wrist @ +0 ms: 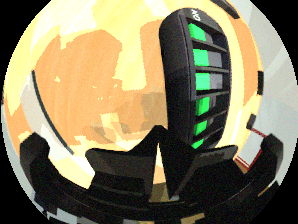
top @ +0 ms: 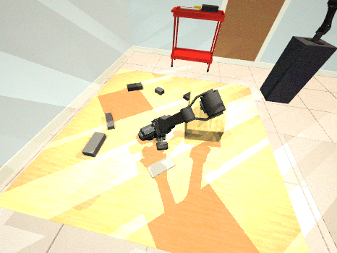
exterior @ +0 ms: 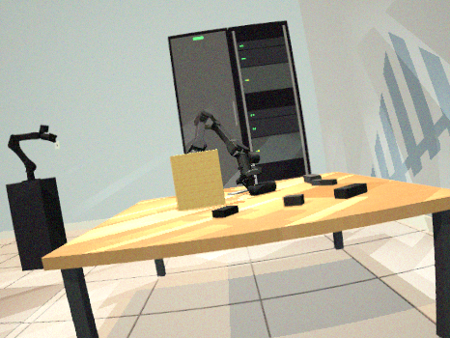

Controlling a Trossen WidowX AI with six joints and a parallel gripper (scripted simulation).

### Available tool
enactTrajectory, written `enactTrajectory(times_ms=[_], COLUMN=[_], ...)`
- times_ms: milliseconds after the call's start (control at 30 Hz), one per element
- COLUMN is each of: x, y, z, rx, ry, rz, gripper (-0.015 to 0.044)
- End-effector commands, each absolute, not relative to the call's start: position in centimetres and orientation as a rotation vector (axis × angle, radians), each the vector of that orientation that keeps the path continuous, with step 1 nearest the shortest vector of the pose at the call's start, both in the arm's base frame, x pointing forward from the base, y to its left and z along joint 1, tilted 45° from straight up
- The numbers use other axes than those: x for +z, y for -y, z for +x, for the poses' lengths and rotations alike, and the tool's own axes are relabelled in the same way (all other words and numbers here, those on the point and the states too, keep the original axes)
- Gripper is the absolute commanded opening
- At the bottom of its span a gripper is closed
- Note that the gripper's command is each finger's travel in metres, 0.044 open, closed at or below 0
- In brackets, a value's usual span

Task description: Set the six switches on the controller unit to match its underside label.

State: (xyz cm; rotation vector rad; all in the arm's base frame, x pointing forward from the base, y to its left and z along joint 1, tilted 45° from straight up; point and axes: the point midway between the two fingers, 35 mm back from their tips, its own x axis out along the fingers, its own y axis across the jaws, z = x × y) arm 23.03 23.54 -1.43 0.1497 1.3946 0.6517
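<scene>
Controller unit [wrist: 196, 90]: dark grey, lying on the wooden bench [top: 231, 188] near its middle, switch face up; in the wrist view green shows on its rocker switches [wrist: 200, 83], several with a grey half beside the green. Arm [top: 181, 116]: reaches out from its base by the tan block [top: 204, 128], forearm slanting down from an elbow raised high above the bench, wrist angled down at the unit. End effector [wrist: 160, 163]: fingers pressed together with nothing between them, tips set against the near end of the unit. Other items: several dark modules, including a long grey bar [top: 94, 144] and a small black block [top: 159, 90], scattered well apart; a pale flat plate [top: 161, 167] near the arm.
</scene>
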Motion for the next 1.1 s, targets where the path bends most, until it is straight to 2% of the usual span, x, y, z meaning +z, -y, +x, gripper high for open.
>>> enactTrajectory(times_ms=[0,1067], x=[-2.2,-3.6], y=[-23.0,-21.8], z=[23.5,25.8], rx=[0.631,0.63], ry=[-1.399,-1.398], rz=[0.136,0.135], gripper=[0.0,0.0])
